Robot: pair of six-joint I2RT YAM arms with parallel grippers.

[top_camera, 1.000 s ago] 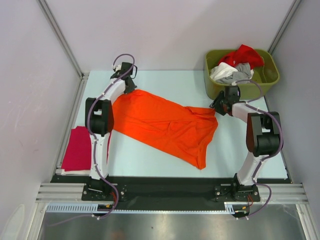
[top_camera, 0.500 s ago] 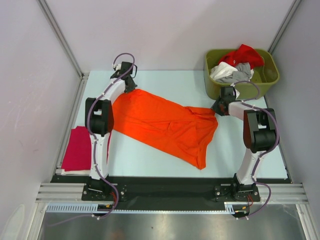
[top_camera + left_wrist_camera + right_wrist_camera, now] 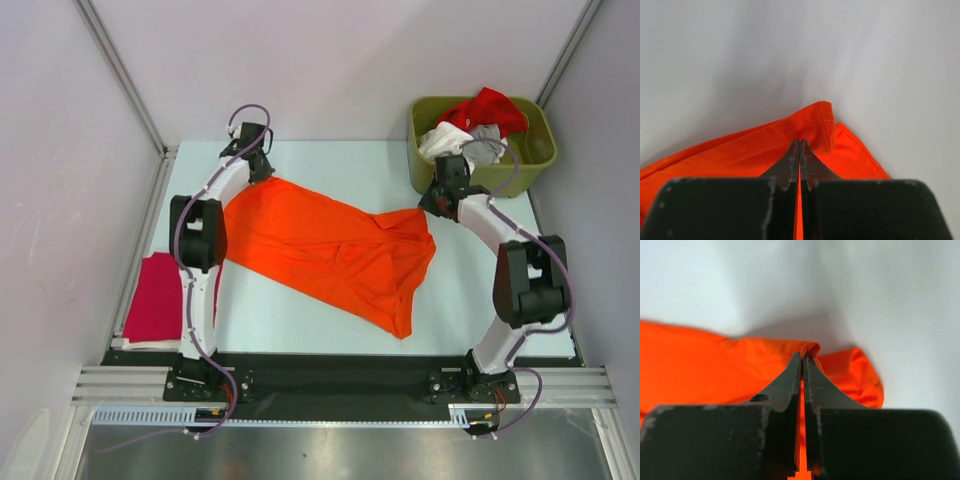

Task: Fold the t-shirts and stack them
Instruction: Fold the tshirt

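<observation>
Pinching corners of the orange t-shirt [image 3: 320, 245], the left end effector [image 3: 800, 144] and right end effector [image 3: 802, 357] grip only thin hems; uneven pulling could free one.

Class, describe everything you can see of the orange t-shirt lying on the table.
The orange t-shirt is plain, bright, soft cloth with a stitched hem, spread mostly flat and slantwise across the table, creased near its right side. The left gripper is shut on its far-left corner, the right gripper on its far-right corner, each pinching a small fold of cloth.
</observation>
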